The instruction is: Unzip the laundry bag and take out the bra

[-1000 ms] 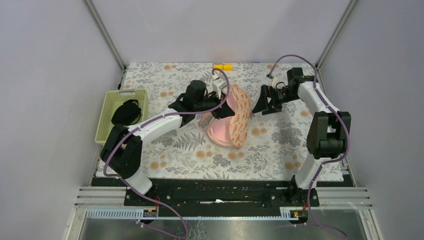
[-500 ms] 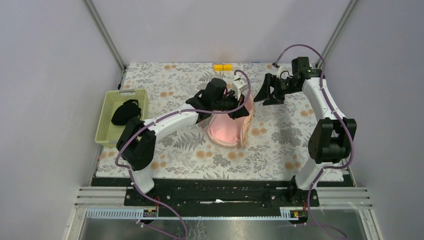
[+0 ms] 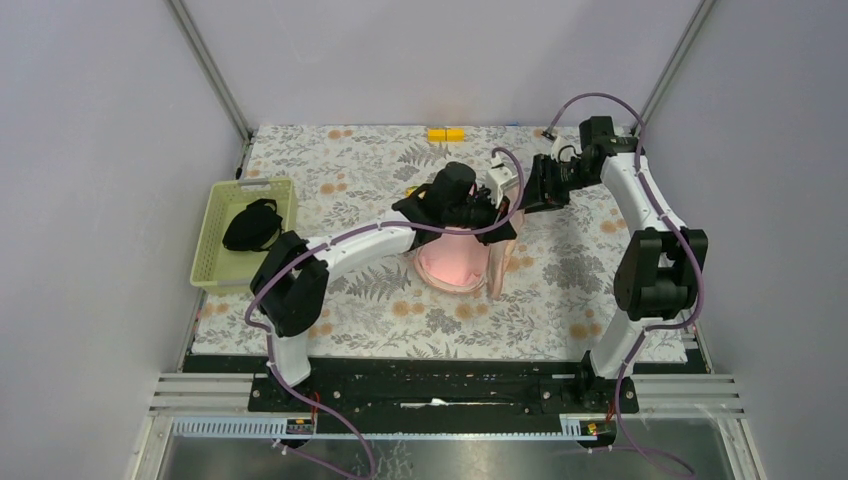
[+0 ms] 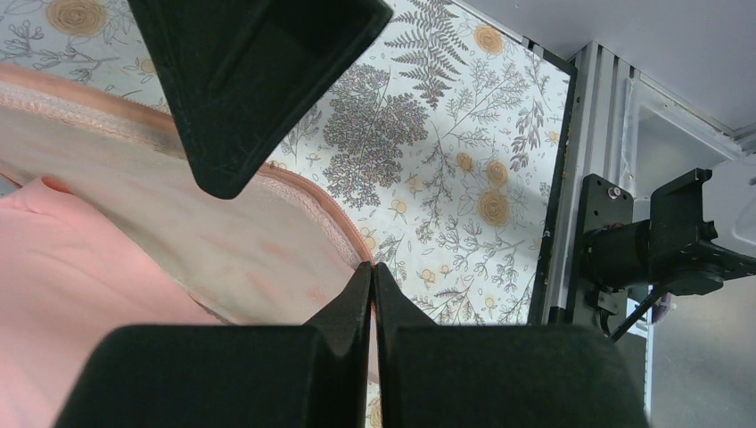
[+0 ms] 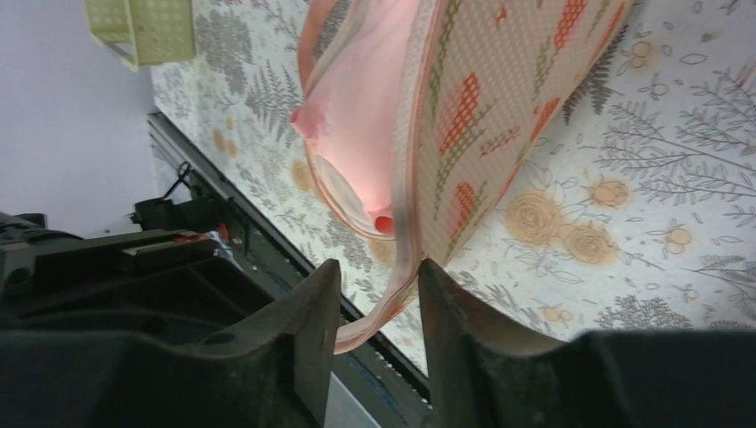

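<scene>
two grippers share one rim. the left gripper (image 4: 371, 272) is pinched together on the piped edge of the laundry bag (image 5: 499, 98), holding its flap up off the table (image 5: 642, 178). the right gripper (image 5: 379, 303) has its jaws apart astride that rim, not yet clamped. the bra (image 4: 80, 312) lies inside the open bag. best to bite the rim alone, then spread it gently.

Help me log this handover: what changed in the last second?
The left gripper, shut on the rim of the laundry bag, swung right, taking the rim along. The right gripper rose a little and narrowed its jaws around that rim, not yet clamped. The basket and black garment stayed put.
</scene>
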`<action>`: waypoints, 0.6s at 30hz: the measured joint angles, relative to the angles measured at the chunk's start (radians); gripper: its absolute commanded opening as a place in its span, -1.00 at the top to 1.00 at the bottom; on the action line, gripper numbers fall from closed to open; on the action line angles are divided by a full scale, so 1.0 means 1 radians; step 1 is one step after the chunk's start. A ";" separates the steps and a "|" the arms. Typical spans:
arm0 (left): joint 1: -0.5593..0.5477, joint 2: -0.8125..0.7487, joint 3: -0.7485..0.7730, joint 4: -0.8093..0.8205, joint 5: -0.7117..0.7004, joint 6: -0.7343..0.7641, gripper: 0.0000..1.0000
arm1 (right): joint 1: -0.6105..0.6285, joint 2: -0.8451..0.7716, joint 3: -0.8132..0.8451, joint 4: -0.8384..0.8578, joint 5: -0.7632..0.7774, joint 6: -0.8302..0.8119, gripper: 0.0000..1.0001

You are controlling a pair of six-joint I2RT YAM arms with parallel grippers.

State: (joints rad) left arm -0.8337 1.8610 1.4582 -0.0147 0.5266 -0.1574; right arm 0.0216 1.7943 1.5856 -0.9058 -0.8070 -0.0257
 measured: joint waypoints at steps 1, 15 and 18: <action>-0.002 0.002 0.001 0.000 -0.003 0.000 1.00 | 0.000 0.004 0.000 -0.002 0.008 -0.005 0.40; 0.008 -0.082 -0.095 -0.052 -0.081 0.037 -0.16 | -0.002 0.041 0.000 -0.034 0.111 -0.090 1.00; 0.022 -0.196 -0.198 -0.042 -0.132 0.042 -0.24 | -0.009 0.041 0.000 -0.039 0.120 -0.106 1.00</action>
State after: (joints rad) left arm -0.8120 1.6653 1.2606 -0.0570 0.3943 -0.1158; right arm 0.0128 1.8355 1.5856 -0.9447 -0.6868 -0.1318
